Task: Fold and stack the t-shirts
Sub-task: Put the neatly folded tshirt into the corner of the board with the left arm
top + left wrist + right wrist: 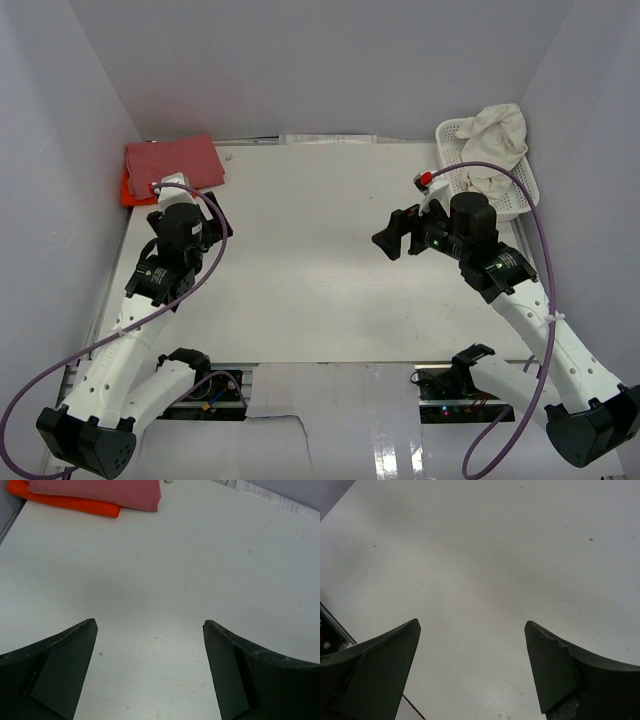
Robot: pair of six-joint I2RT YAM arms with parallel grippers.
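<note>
- Looking from the top, the rose shirt (172, 160) lay folded on the orange shirt (133, 190) in the far left corner. The cream shirt (498, 140) sat crumpled in the basket (450, 140), far right.
- At the left wrist, the left gripper (149, 624) hung wide open over the table (200, 570), holding nothing.
- At the right wrist, the right gripper (472, 624) was open too, holding nothing.

L claw (149, 625), R claw (472, 625): both spread wide

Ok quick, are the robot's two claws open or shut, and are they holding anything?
Left gripper: open, holding nothing.
Right gripper: open, holding nothing.
</note>
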